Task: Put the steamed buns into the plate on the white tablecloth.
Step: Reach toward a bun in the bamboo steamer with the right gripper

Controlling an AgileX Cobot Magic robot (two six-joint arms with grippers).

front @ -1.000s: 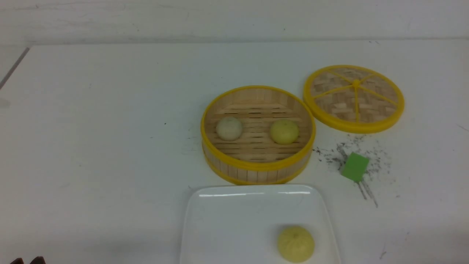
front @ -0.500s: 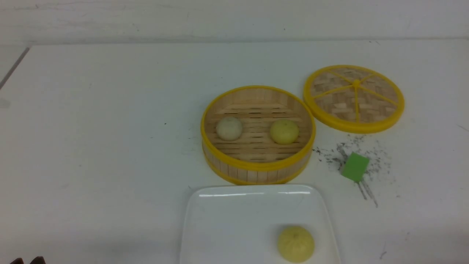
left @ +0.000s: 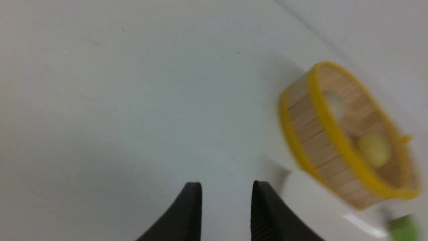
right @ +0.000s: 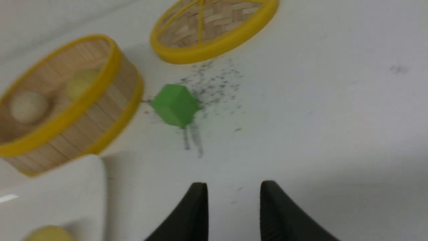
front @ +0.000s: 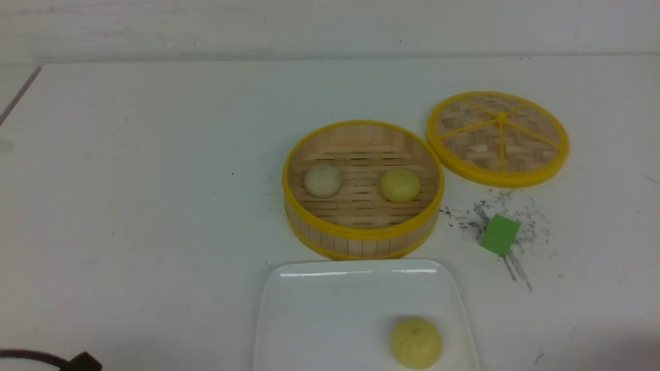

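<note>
The left tool is hanging spread and empty, steamed buns sitting ahead in the steamer. The right tool is gaping too.

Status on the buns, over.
Left gripper, right gripper open, empty. One yellow bun on plate; off-white bun, second yellow bun in steamer. Lid off, nothing blocking.

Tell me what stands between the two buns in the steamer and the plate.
Only the near wall of the bamboo steamer, which rises between the off-white bun, the yellow bun and the plate; they must be lifted over it. The woven lid lies to the side, so the top is open.
</note>
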